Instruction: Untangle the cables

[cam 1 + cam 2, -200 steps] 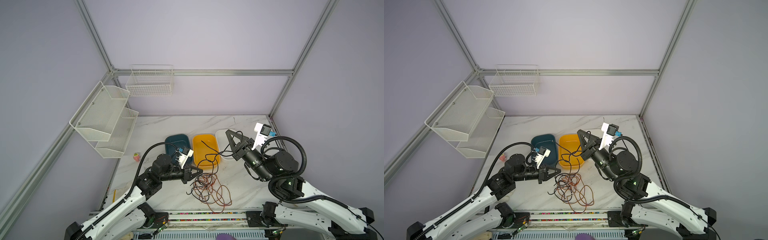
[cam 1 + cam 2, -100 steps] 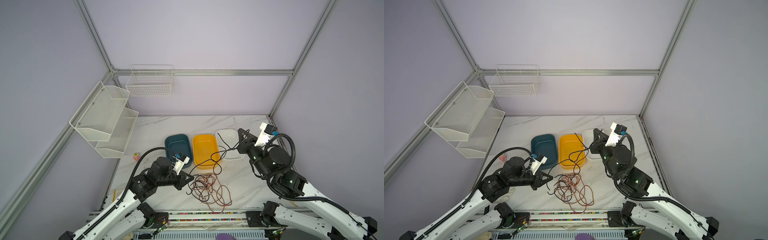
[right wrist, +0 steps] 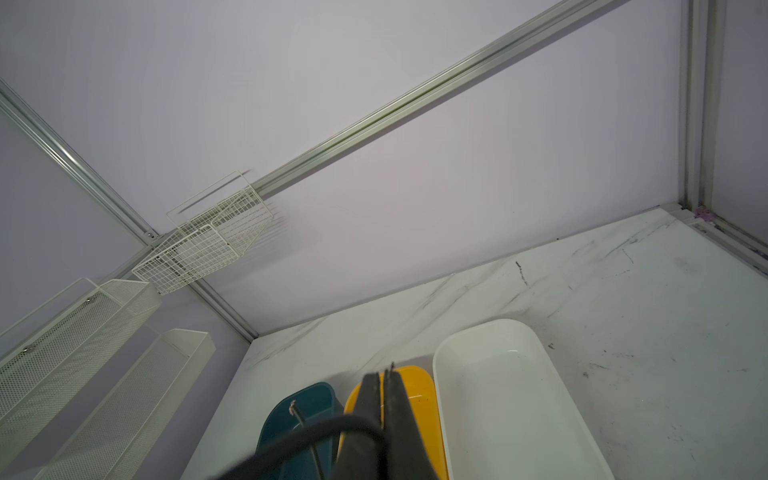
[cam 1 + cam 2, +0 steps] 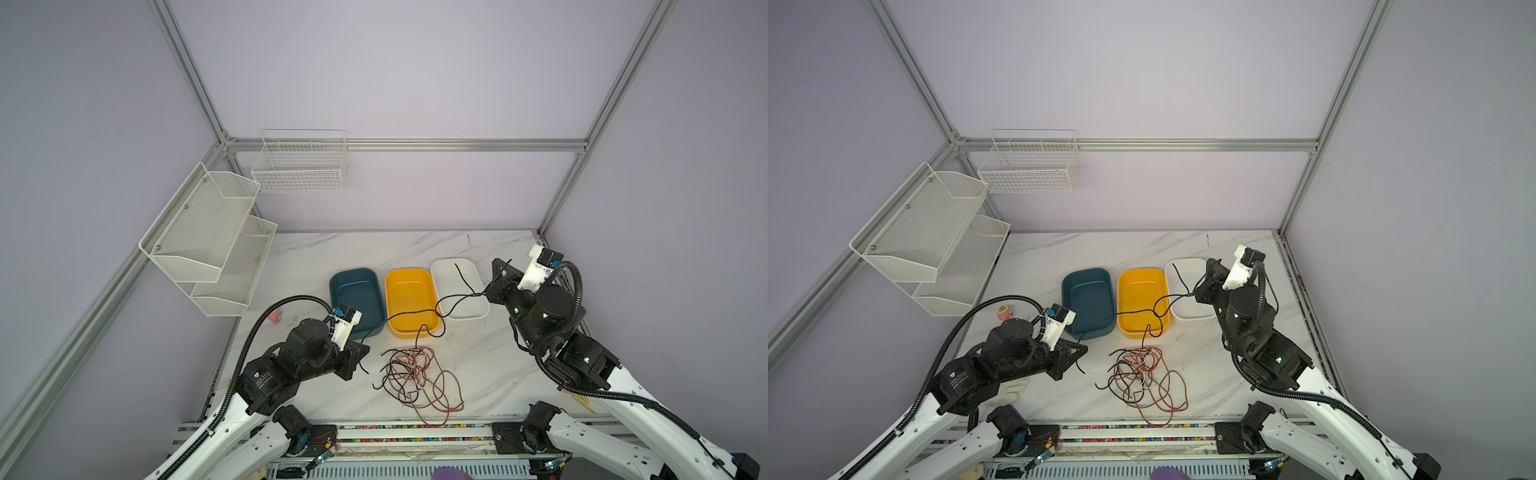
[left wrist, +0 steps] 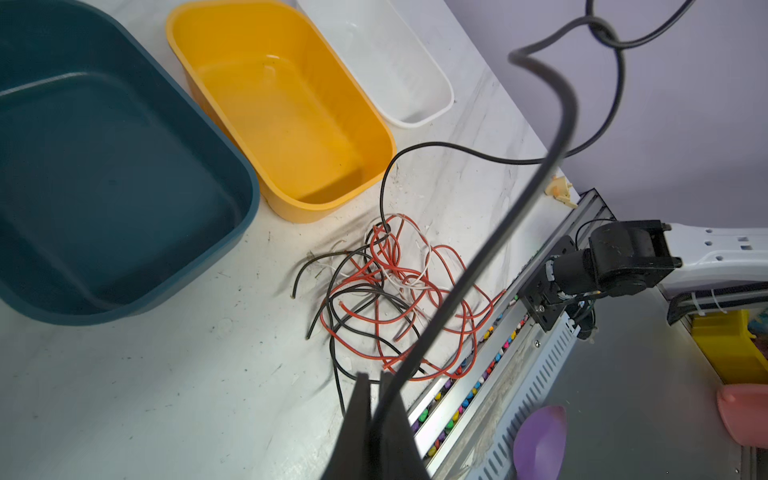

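The jaws of the left gripper [image 4: 365, 351] and the right gripper [image 4: 487, 294] were pressed together, each pinching a different black cable [image 5: 567, 120]. These cables hung between them, looped above the yellow bin [image 4: 411, 271]. The other cables [image 4: 415, 374] lay tangled on the table [image 4: 490, 365] near this bin.

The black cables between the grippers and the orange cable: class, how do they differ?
The black cables are lifted, one pinched by left gripper and one by right gripper; the orange cable lies loose on the table. The black cables cross the yellow tray; the orange cable curls in a heap. All are thin and flexible.
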`<state>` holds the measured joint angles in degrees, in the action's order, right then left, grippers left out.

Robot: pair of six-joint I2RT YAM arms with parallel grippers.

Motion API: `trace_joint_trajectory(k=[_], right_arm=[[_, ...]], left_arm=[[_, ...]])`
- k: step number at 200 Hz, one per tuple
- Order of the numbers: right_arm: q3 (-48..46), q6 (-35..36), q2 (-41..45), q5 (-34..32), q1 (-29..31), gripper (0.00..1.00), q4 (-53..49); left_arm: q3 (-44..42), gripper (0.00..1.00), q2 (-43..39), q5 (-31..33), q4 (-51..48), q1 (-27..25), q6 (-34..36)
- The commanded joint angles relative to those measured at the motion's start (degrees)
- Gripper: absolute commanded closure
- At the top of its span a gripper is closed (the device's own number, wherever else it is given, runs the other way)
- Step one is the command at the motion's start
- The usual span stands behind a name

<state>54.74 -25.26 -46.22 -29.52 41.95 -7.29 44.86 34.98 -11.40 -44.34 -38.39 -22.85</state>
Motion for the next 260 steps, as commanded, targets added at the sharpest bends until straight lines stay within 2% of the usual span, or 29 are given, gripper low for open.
trace_joint_trajectory(k=[1, 54, 111, 154, 193, 260], right_arm=[[-0.8, -1.0, -0.7, -0.3, -2.2, 1.00, -3.6], [-4.2, -2.9, -1.9, 6.9, -11.1, 1.00, -4.1], [-7.0, -3.6, -3.3, 16.8, -22.0, 1.00, -3.9], [-7.4, -4.0, -3.8, 17.9, -23.9, 1.00, -3.6], [-4.9, -3.3, -5.3, 19.0, -24.3, 1.00, -3.3], [-2.0, -2.0, -16.3, 21.0, -24.5, 1.00, 2.9]], left_arm=[[7.1, 1.00, -4.3, 5.3, -1.0, 0.1, 1.2], [12.6, 1.00, -11.3, 12.0, -1.3, 0.0, 0.6], [19.7, 1.00, -13.2, 13.6, 0.1, 0.0, 2.0], [24.6, 1.00, -11.3, 13.1, 0.9, 0.0, 4.6], [23.1, 1.00, -8.2, 8.8, 3.3, 0.0, 4.0], [21.5, 1.00, -5.5, 10.2, 6.9, 0.0, 6.0]])
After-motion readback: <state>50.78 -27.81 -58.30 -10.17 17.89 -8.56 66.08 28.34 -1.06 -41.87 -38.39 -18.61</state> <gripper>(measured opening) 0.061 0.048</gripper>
